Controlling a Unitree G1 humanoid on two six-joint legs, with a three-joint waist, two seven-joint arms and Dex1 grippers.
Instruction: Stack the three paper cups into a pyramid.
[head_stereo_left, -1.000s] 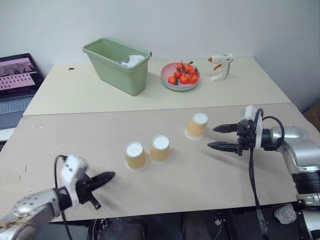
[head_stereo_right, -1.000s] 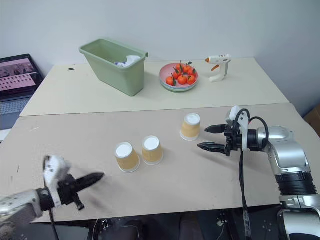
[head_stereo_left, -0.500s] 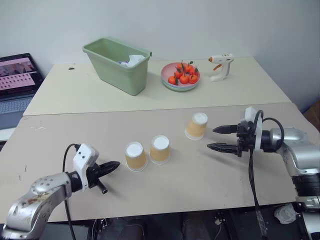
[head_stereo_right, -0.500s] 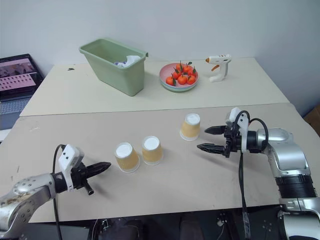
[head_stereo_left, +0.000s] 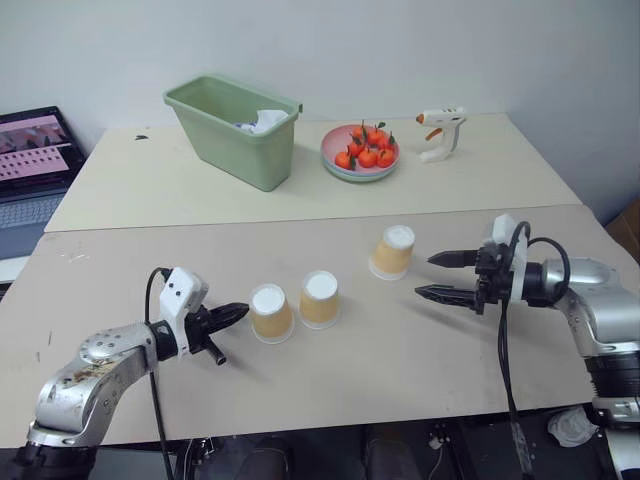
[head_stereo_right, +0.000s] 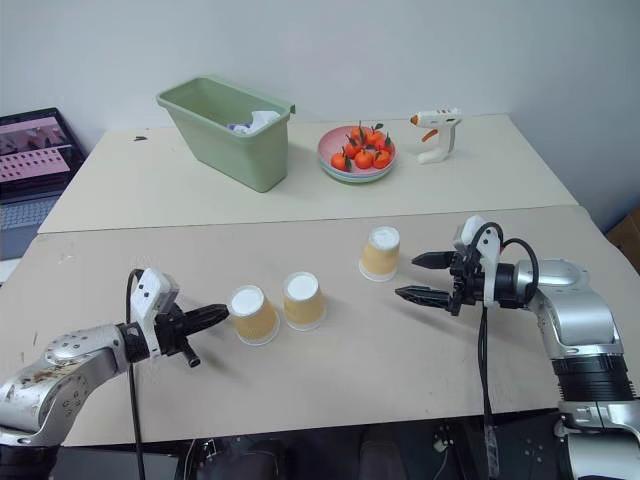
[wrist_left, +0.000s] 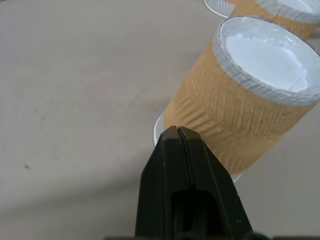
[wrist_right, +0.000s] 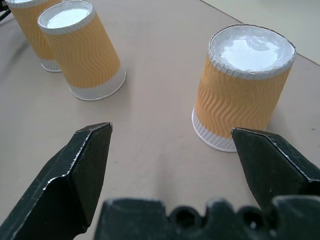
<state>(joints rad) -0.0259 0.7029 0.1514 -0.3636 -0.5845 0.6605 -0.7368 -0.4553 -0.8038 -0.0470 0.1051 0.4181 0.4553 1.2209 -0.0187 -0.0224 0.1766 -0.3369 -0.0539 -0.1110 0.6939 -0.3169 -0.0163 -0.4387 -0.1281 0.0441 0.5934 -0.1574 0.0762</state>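
Since a second ago the left gripper (head_stereo_left: 236, 313) (fingers pinched together, empty) has slid up beside the leftmost cup (head_stereo_left: 271, 312), likely to nudge it against its neighbour (head_stereo_left: 320, 298). Right gripper (head_stereo_left: 432, 275) gapes, empty, near the third cup (head_stereo_left: 393, 251), which needs grasping next.

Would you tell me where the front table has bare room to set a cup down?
Bare: the stretch between the paired cups and the lone cup, and the near edge below them. Crowded: beside the left gripper.
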